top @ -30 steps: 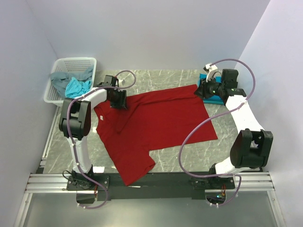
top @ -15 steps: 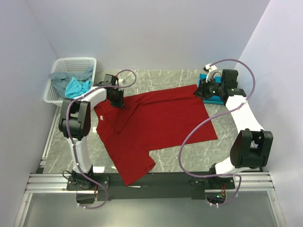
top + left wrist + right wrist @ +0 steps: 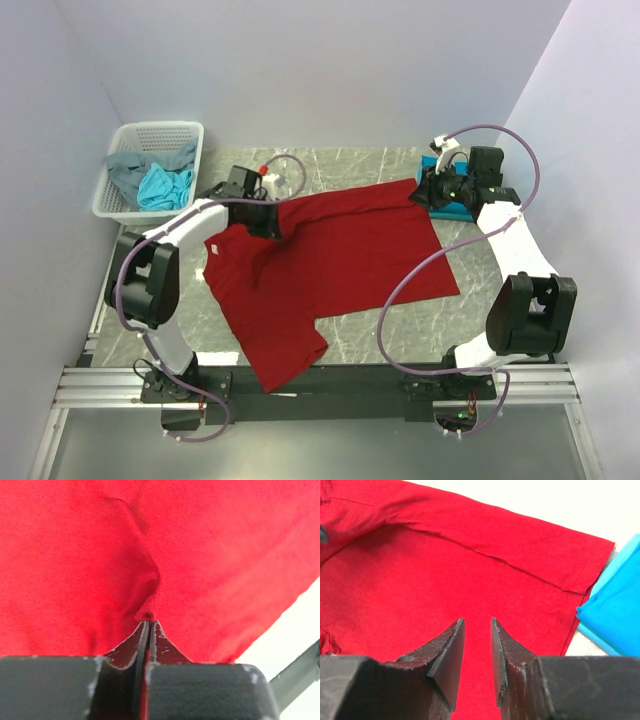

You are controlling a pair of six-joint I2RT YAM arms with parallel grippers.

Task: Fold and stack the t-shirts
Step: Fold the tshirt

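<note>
A dark red t-shirt [image 3: 340, 260] lies spread over the marble table. My left gripper [image 3: 272, 224] is at the shirt's far left shoulder and is shut on a pinch of the red cloth [image 3: 148, 614], which bunches into a ridge at the fingertips. My right gripper [image 3: 424, 192] hovers over the shirt's far right corner [image 3: 420, 580]. Its jaws stand apart with nothing between them. A folded teal-blue t-shirt [image 3: 457, 209] lies just right of that corner and shows at the right edge of the right wrist view [image 3: 615, 610].
A white mesh basket [image 3: 160, 126] stands at the far left. It holds a grey t-shirt [image 3: 125, 168] and a light turquoise one [image 3: 165, 186]. Side walls close in on both sides, and the arms' bases sit on the rail at the near edge.
My left gripper has closed on the red cloth and moved right, drawing the shoulder inward. The right arm has not moved.
</note>
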